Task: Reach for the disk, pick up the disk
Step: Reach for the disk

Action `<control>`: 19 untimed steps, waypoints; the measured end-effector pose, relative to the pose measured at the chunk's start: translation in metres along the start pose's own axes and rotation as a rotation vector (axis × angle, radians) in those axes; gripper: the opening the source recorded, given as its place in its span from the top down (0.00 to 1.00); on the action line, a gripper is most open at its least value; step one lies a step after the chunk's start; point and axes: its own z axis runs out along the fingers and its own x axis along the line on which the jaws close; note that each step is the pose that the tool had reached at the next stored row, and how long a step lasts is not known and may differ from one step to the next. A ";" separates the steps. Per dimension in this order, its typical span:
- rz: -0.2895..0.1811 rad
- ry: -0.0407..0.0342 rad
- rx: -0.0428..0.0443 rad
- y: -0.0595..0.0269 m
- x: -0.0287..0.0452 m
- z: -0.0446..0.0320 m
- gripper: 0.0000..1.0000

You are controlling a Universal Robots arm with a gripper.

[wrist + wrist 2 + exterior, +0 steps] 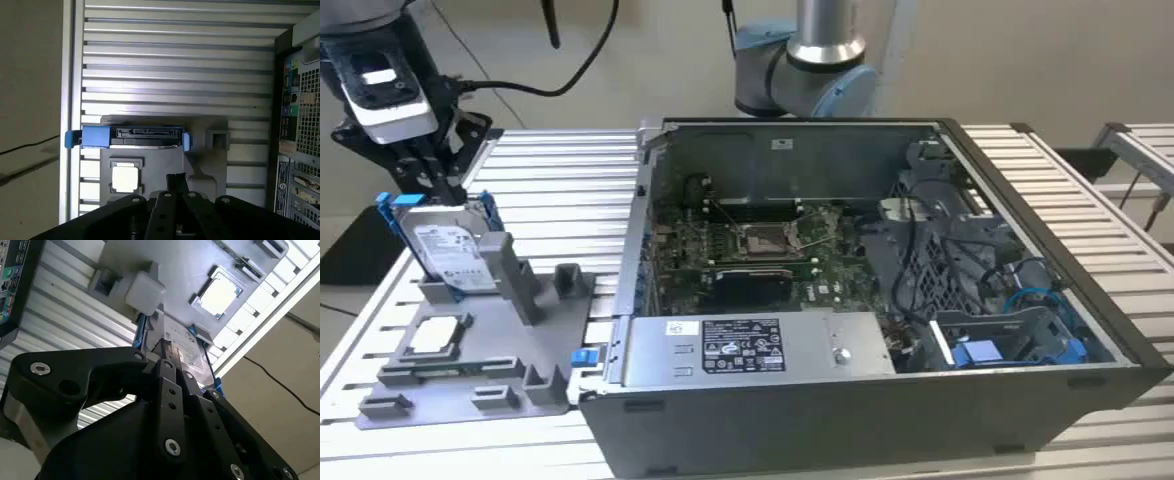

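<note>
The gripper (444, 188) hangs just above the disk (450, 245) — in the exterior view the disk's at 6 o'clock from the jaws, standing on edge in a grey holder (494, 370) on the surface (574, 170), approx. 9 o'clock of the PC case (854, 400). Jaws drawn together — holding nothing.

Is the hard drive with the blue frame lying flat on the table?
No: in the exterior view the disk stands up on its edge in the grey holder, its labelled face showing.

Exterior view high, wrist views near disk (146, 135)
</note>
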 end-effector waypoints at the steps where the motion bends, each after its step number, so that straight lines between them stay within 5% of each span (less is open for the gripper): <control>1: 0.000 0.0000 0.0000 0.0000 0.0000 0.0000 1.00; 14: 0.000 0.0000 0.0000 0.0016 0.0000 0.0001 1.00; 19: 0.000 0.0000 0.0000 0.0158 0.0001 0.0006 1.00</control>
